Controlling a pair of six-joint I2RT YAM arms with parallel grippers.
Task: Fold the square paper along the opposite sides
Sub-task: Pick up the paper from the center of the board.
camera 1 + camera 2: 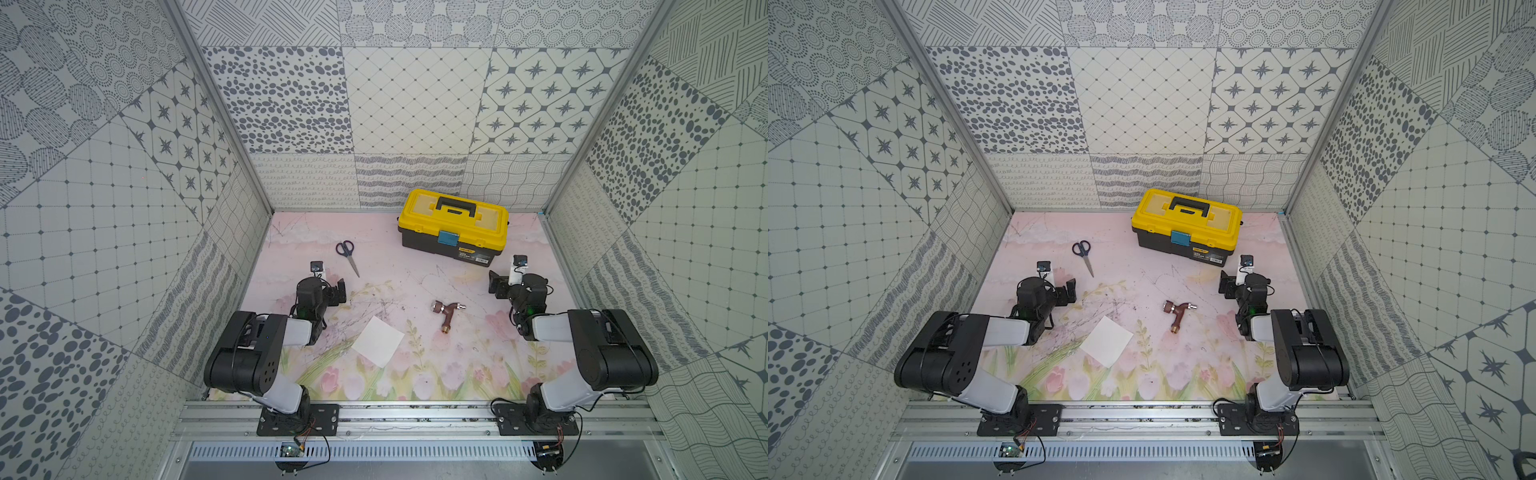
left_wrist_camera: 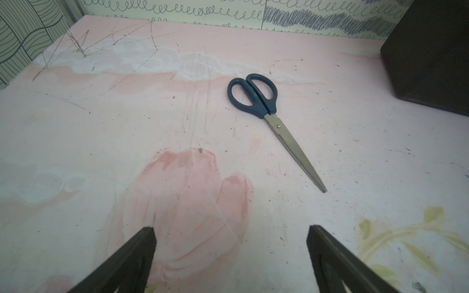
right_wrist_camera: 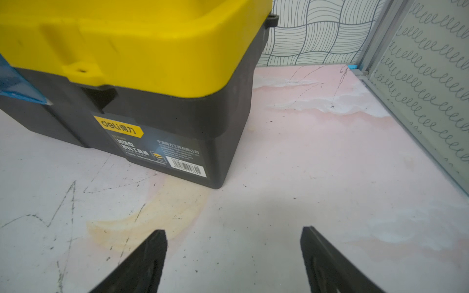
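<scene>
Looking across the table [image 1: 415, 257], you have the square paper [image 1: 379, 341] lying flat and unfolded, turned cornerwise, near the front edge and between the two arms, closer to the left one. I judge that spot lets either arm reach an edge. Your left tool [image 2: 230, 229] stands wide open and empty, aimed toward the scissors [image 2: 275, 126]. Your right tool [image 3: 232, 231] is spread nearly as wide, also holding nothing, facing the toolbox [image 3: 152, 50]. Both sit well apart from the sheet, probably to leave it unobstructed from above. The brass tap [image 1: 446, 312] lies near the paper without touching it, so mind it when you sweep an edge over.
</scene>
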